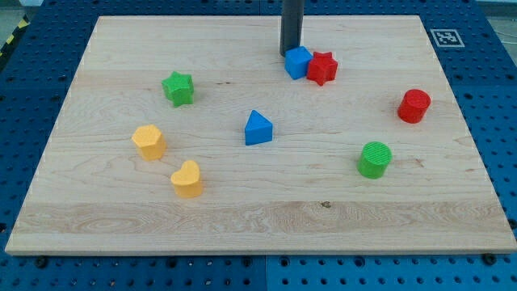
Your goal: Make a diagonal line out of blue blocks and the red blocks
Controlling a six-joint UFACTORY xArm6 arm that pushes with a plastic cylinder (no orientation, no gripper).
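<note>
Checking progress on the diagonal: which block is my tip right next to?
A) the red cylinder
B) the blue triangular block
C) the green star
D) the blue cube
D: my tip sits at the upper-left edge of the blue cube, which touches the red star block.

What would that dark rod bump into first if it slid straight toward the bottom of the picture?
Probably the blue cube: my tip sits just above it, seemingly touching. The red star adjoins the cube's right side.

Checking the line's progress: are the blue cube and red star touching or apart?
Touching: the blue cube and red star sit side by side, no gap visible.
</note>
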